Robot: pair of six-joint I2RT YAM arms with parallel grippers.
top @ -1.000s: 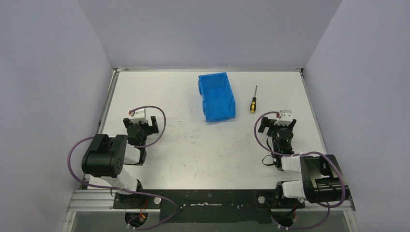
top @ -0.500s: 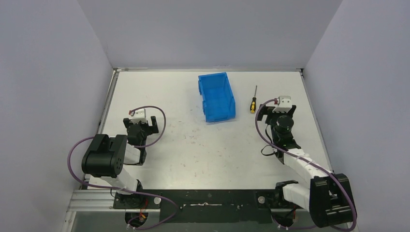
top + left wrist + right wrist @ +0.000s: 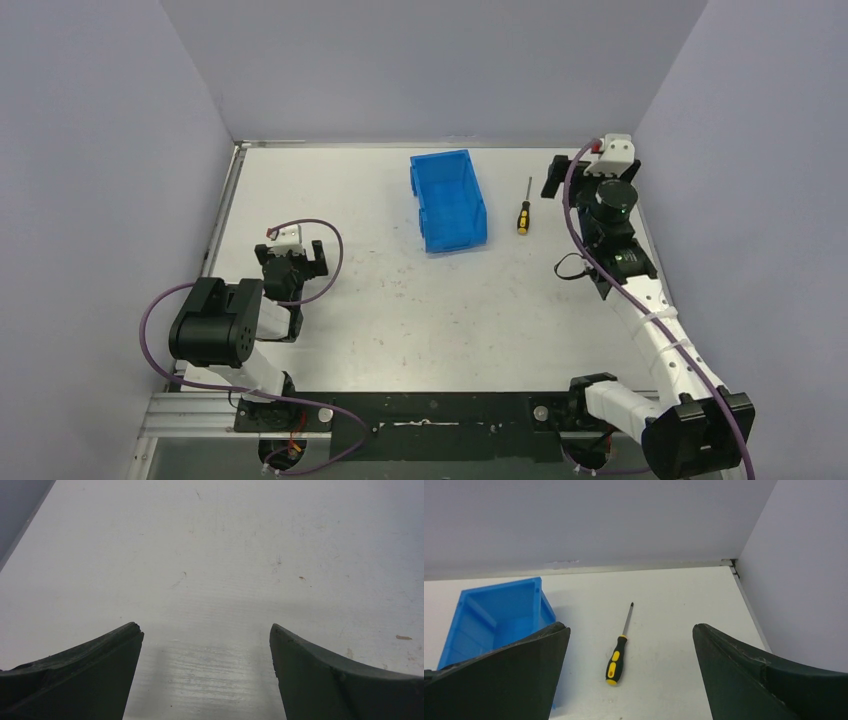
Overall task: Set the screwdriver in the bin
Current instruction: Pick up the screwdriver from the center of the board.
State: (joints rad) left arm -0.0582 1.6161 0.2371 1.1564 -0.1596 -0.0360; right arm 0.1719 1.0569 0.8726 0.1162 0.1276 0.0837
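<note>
My right pincer (image 3: 630, 628) stands spread wide, nothing between its fingers (image 3: 509, 680); in the wrist view the two dark tips frame the scene ahead of them and touch nothing. The screwdriver (image 3: 616, 657) lies flat on the white table (image 3: 430, 310) in the gap I see between those tips; its yellow-and-black handle is toward me and its thin shaft points at the back wall. It rests just to the right of the bin (image 3: 489, 615), apart from it and not touching; the bin sits upright with its open top showing a bare blue floor. From above, my right arm reaches out along the right side of the table toward the far corner; the pincer hangs to the right of the screwdriver (image 3: 523, 212), near it but clear of it, and the bin (image 3: 448, 205) lies beyond on the other side. My left pincer (image 3: 205, 627) is spread as well and holds nothing; under it there is only scuffed table surface. That arm is folded on the left side, well apart from the bin and the screwdriver.
</note>
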